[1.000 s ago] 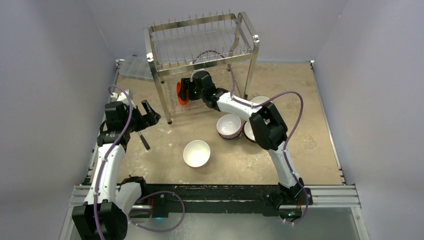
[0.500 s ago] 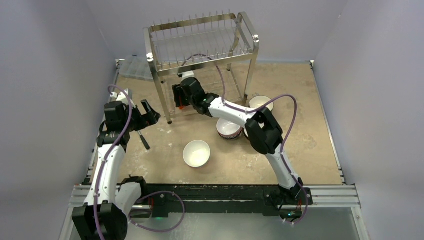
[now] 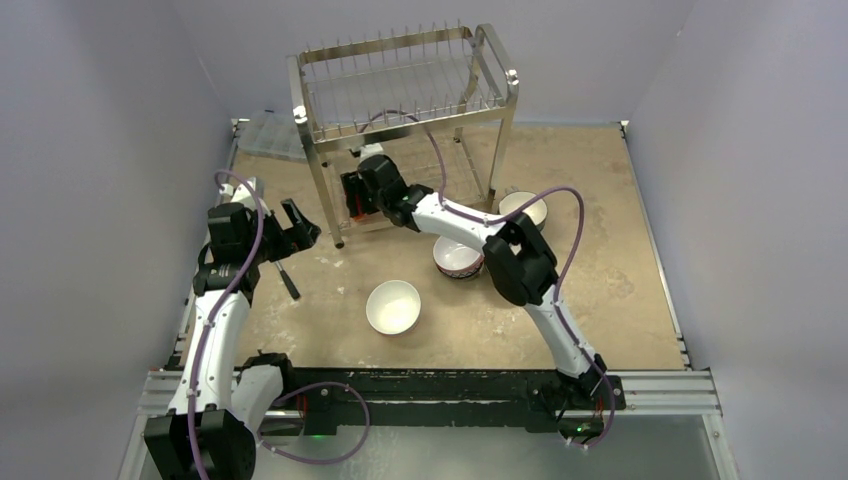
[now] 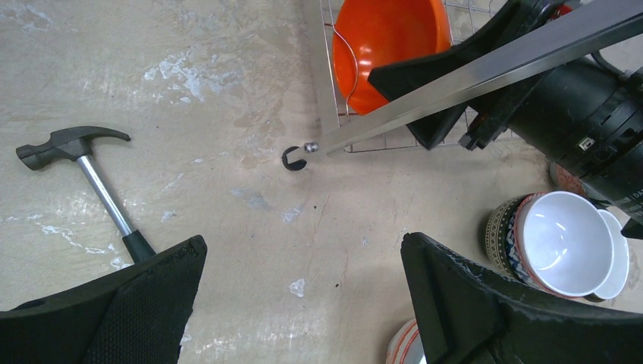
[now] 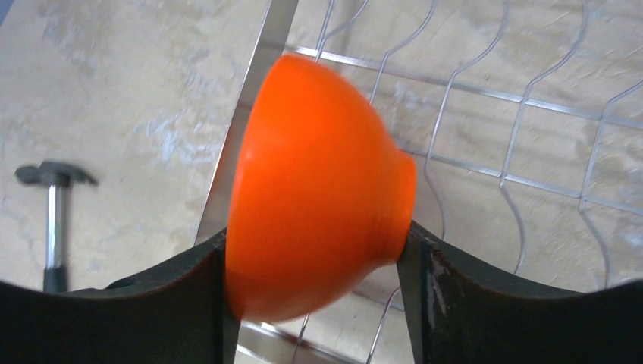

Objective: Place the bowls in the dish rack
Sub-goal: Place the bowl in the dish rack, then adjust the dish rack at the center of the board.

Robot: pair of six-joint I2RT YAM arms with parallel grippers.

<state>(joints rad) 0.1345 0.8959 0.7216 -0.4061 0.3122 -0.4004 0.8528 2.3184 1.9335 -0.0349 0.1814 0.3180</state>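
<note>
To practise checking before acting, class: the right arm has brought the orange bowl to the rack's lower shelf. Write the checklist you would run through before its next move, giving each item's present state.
1. Grip: the right gripper clamps the orange bowl, a finger on each side: ok.
2. Bowl over the lower wire shelf of the dish rack: ok.
3. Bowl resting on the wires, safe to release: cannot tell.
4. Other arm: the left gripper is open, holds nothing and is apart from the rack: ok.
5. Stray tool: the hammer lies away from the rack's leg: ok.
6. All bowls loaded: not ok; the white bowl and others wait outside the rack.
</note>
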